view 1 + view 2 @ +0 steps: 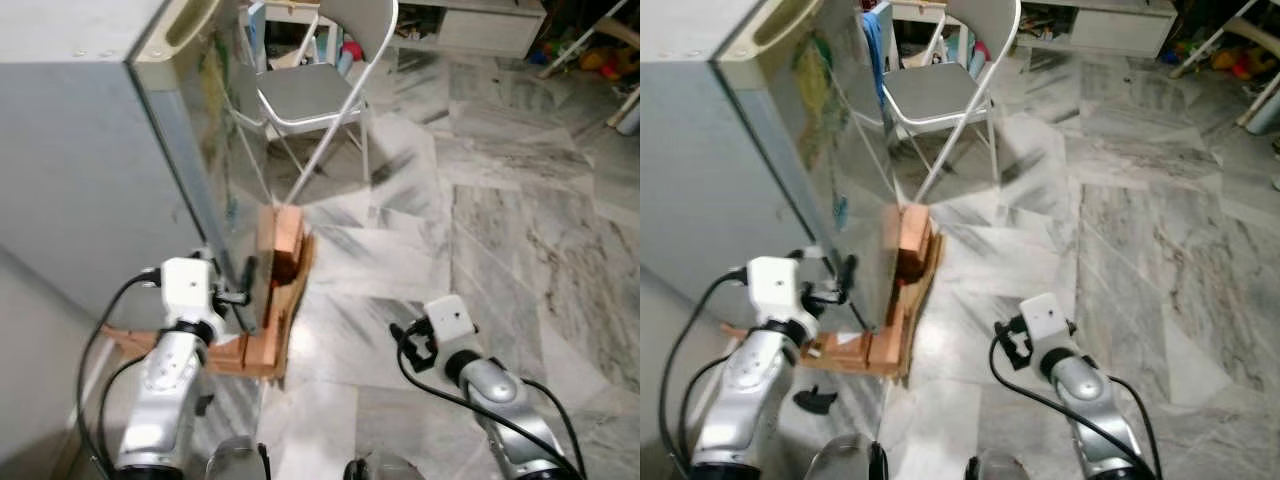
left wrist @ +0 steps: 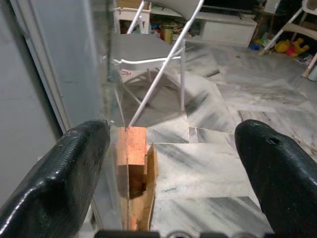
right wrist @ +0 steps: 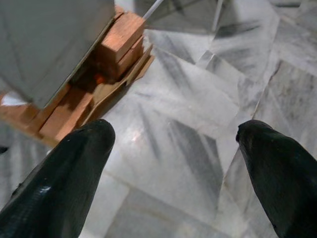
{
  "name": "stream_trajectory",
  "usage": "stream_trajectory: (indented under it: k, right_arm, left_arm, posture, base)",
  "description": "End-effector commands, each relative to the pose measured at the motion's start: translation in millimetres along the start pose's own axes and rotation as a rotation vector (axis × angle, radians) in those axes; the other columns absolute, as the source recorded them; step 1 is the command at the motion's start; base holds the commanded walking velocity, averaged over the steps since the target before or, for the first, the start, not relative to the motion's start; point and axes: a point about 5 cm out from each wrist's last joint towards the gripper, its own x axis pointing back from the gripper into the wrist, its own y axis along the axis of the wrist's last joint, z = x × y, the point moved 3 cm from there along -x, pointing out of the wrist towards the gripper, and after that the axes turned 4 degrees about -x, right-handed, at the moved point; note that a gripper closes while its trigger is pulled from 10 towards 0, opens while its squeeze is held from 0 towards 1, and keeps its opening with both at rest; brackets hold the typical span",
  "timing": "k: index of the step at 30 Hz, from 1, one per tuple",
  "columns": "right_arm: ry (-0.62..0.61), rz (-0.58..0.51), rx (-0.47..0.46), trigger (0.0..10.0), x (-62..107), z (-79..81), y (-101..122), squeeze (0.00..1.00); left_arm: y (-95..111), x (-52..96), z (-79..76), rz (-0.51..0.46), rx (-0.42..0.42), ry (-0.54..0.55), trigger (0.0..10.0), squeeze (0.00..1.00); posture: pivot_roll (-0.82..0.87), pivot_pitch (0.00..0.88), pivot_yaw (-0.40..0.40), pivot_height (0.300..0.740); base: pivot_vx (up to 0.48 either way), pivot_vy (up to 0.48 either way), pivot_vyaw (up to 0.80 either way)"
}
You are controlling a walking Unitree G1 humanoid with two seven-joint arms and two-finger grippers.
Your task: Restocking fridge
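Left eye view: left gripper (image 1: 240,297), fingers spread, touches the fridge (image 1: 90,150) door edge at 9 o'clock; next, pull it wide. Right gripper (image 3: 173,163) hangs spread too.

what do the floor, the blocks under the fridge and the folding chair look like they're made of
Floor: polished marble or marble-look tile, grey veins, sheen, visible joints.
Blocks: reddish-orange clay brick, matte, squared edges.
Folding chair: probably painted metal, thin pale tubular legs and a smooth grey seat.

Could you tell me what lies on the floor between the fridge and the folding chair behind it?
In the left eye view, the brick base under the fridge juts toward the folding chair; past it only bare marble floor shows.
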Motion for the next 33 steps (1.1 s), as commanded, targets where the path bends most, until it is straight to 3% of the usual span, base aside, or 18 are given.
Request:
stream_trajectory:
  k: [1,8,20,33]
  right_arm:
    - [0.031,-0.003,-0.004,10.0,-1.3,9.3,0,0.00]
    - [0.042,0.000,0.000,10.0,-1.7,10.3,0,0.00]
    - [0.049,-0.007,0.008,10.0,-1.7,12.2,3,0.00]
    - [0.063,-0.013,0.009,10.0,-0.7,15.2,5,0.00]
  left_arm:
    - [-3,5.0,7.5,0.014,-0.004,0.025,10.0,0.00]
    - [0,0.2,20.0,0.005,-0.026,0.090,10.0,0.00]
    - [28,-44.7,52.9,-0.055,-0.092,0.154,10.0,0.00]
    - [44,-77.1,53.9,-0.084,-0.127,0.164,10.0,0.00]
  posture:
    - [0.09,0.134,-0.033,0.740]
    - [0.09,0.143,-0.042,0.740]
    - [0.07,0.158,-0.035,0.740]
    - [0.07,0.163,-0.031,0.740]
  base:
    - [0.000,0.000,0.00]
    - [0.000,0.000,0.00]
    - [0.000,0.000,0.00]
    - [0.000,0.000,0.00]
